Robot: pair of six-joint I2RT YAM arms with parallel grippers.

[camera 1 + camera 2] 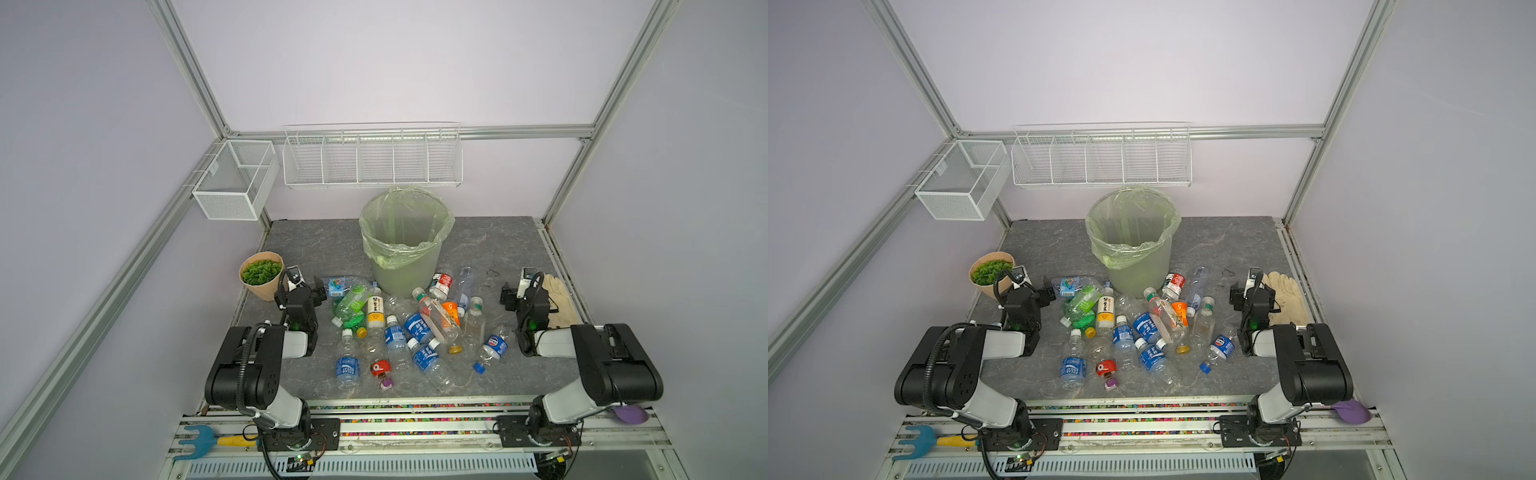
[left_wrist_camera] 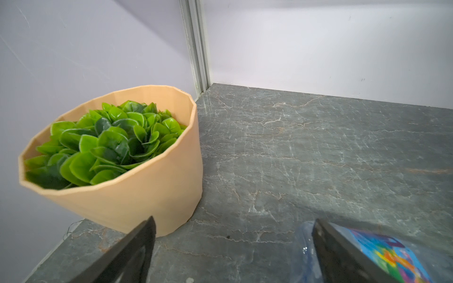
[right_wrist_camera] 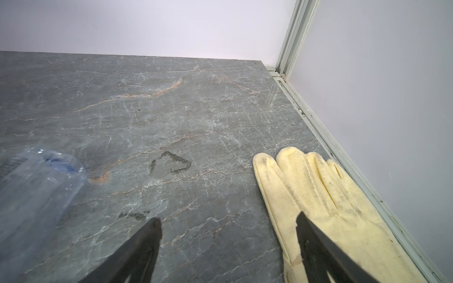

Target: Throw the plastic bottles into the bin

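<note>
With left gripper (image 1: 319, 289) and right gripper (image 1: 506, 297) gaping empty, a careless grab could scatter the heaped clear plastic bottles (image 1: 395, 337) off the near edge.

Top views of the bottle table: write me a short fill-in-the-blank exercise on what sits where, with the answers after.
The bin is lined with a pale ____ bag.
The right gripper is beside the glove, its fingers ____.
The left gripper is next to a tan pot holding a leafy ____.
Missing words: green; open; plant.
</note>
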